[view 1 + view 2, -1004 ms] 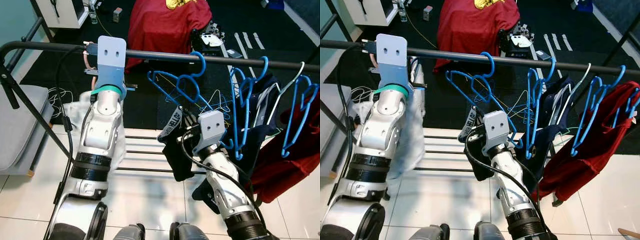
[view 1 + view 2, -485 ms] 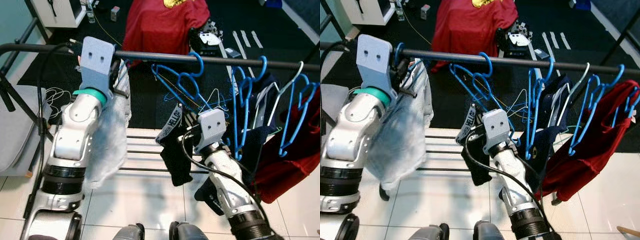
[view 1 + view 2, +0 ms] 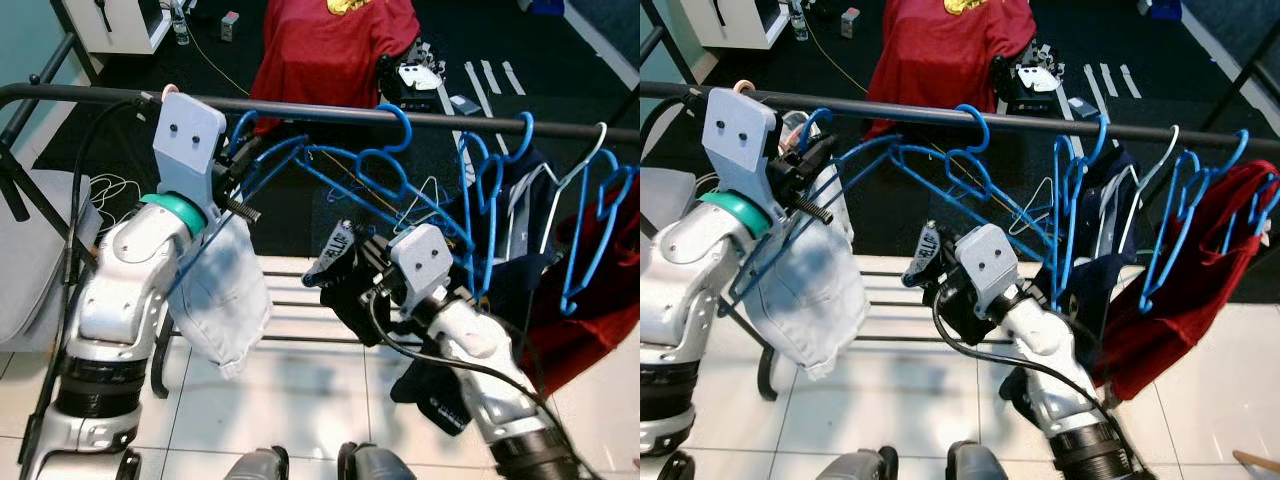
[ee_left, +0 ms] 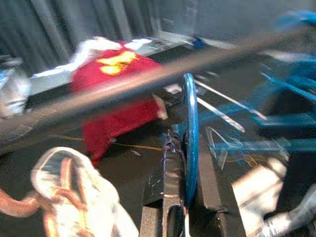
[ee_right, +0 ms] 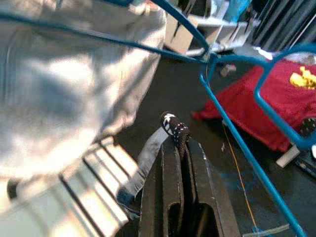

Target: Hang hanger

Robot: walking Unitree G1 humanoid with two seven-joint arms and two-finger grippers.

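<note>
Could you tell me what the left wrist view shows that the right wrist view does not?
The left wrist view shows the left gripper shut on the blue hanger's hook, just under the dark rail. The right wrist view shows the right gripper shut on a black waistband, beside the pale grey garment. Both share the red cloth draped over the furniture.

Left wrist view smeared by motion: rail (image 4: 148,79) above the left claw (image 4: 190,197) reads as a soft dark band; hangers (image 4: 291,84) beyond it are blue streaks. Pale cloth (image 4: 69,197) beside the claw is blurred and cut by the picture edge. Right claw (image 5: 180,148): dark garment (image 3: 350,300) runs behind its housing; fingertips hidden under the fabric.
</note>
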